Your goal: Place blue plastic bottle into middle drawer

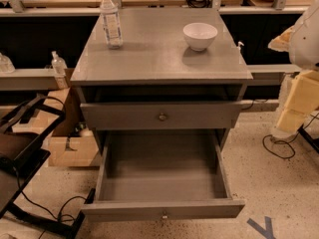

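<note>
The blue plastic bottle (111,20) stands upright at the back left of the grey cabinet's top (159,63). It is clear, with a white cap and a pale label. The middle drawer (162,209), the lowest one, is pulled fully out towards me and its tray is empty; a small knob sits on its low front. The gripper is partly in view. A white rounded part of the arm (305,34) and the yellowish gripper fingers show at the right edge, level with the cabinet top.
A white bowl (200,35) sits on the cabinet top at the right. The taller-fronted drawer (162,115) above stands slightly out. A small bottle (59,68), cardboard boxes (70,146) and a black frame (22,153) are at the left. The gripper's yellowish fingers and cables (279,146) are at the right.
</note>
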`<move>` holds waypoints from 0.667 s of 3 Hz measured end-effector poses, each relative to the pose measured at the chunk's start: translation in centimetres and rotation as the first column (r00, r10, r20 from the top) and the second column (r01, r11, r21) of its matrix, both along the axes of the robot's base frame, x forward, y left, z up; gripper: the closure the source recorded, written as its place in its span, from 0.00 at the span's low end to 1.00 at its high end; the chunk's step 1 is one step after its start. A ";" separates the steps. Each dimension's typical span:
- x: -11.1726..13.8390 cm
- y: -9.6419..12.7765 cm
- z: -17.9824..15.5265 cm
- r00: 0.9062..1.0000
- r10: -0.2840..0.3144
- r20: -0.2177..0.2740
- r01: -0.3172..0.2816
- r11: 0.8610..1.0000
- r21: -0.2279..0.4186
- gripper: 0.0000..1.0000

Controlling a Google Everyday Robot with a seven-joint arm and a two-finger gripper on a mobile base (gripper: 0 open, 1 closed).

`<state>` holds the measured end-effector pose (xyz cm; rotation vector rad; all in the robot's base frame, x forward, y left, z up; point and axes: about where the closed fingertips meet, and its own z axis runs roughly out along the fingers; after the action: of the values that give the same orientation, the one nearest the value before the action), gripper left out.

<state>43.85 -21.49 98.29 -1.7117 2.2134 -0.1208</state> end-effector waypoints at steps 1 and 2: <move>0.0 0.0 0.0 1.000 0.000 0.000 0.000 1.000 0.000 0.00; 1.6 0.8 0.2 0.998 0.004 0.055 -0.007 0.998 0.058 0.00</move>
<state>45.42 -20.68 98.45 -1.6637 2.1515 -0.0999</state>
